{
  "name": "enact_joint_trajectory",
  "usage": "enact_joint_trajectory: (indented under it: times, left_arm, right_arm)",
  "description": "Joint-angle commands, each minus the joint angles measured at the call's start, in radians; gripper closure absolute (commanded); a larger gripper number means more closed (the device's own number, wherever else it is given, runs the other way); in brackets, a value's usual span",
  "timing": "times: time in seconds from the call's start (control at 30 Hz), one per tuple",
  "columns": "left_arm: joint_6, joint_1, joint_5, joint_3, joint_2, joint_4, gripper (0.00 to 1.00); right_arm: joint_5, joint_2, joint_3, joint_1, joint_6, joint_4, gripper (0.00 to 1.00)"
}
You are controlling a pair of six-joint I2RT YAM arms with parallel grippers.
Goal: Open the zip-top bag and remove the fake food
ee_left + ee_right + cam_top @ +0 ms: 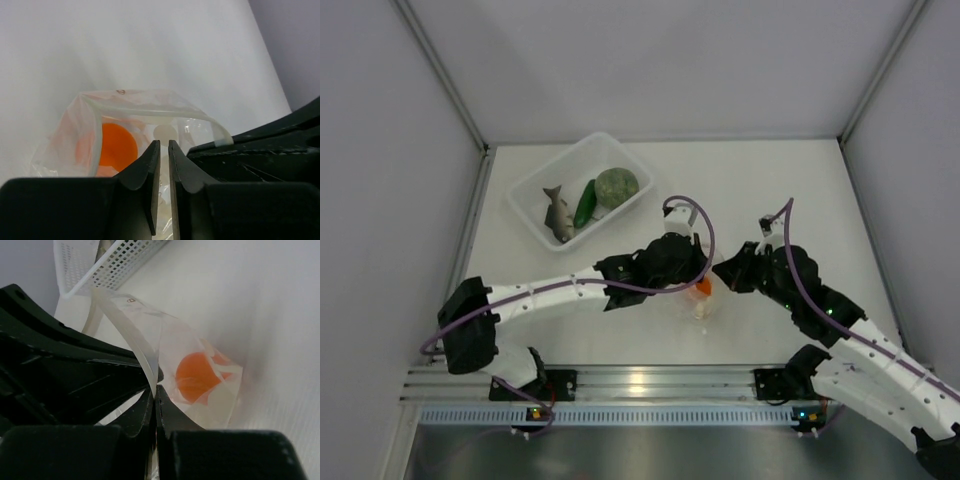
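Top view: both arms meet at mid-table [770, 190], near the front edge, over the zip-top bag [703, 303], which sits between the two claws. The orange ball [704, 287] is inside it, seen through the clear film. Left claw [692, 283] reaches in from the left, right claw [728, 281] from the right. Left wrist view: left claw [164, 143] with its fingers [150, 165] drawn nearly together, only a thin slit between them, pale film showing in that slit, but it is holding nothing, opening in front of the bag's mouth. The bag [130, 102] has its mouth gaping toward the camera, with the ball [118, 145] low on the left. Right wrist view: right claw [155, 388] pressed tight together on the bag's zip strip, which runs down into the pinch. The bag [150, 327] is pulled up taut from there, ball [198, 376] resting in its lower part. Back left on the table stands the white perforated basket [623, 146], well apart from the bag (three pieces in it). These are the grey-brown fish [558, 214], the dark green cucumber [585, 203] just beside it, and the pale-green cabbage ball [617, 187] at the right end.
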Motion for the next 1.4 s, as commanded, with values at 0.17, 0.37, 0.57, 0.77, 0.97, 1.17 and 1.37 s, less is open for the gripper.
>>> enact_joint_trajectory:
  times: [0.17,0.37,0.57,0.77,0.97,1.17,1.37]
  left_arm:
    - [0.026,-0.016,-0.12,0.021,0.143,0.055,0.7]
    - [0.031,-0.019,-0.138,0.061,0.264,-0.005,0.58]
    - [0.035,-0.023,-0.088,0.076,0.311,-0.043,0.43]
    - [0.014,-0.023,0.015,0.085,0.326,-0.042,0.34]
    - [-0.02,-0.028,-0.002,0.073,0.297,-0.04,0.32]
    - [-0.029,-0.025,-0.169,0.016,0.248,-0.055,0.3]
    - [0.025,0.041,-0.164,0.002,0.22,-0.098,0.29]
  right_arm:
    - [0.0,-0.025,-0.006,-0.008,0.024,0.07,1.0]
    - [0.031,-0.059,-0.018,-0.008,-0.007,0.025,1.0]
    - [0.048,-0.082,-0.054,-0.006,-0.05,-0.011,1.0]
    - [0.07,-0.094,-0.113,-0.008,-0.09,-0.056,1.0]
    - [0.195,-0.159,-0.124,-0.008,-0.099,-0.159,1.0]
    - [0.108,-0.161,-0.115,-0.006,-0.087,-0.098,1.0]
    - [-0.06,-0.11,-0.213,-0.005,0.091,0.152,1.0]
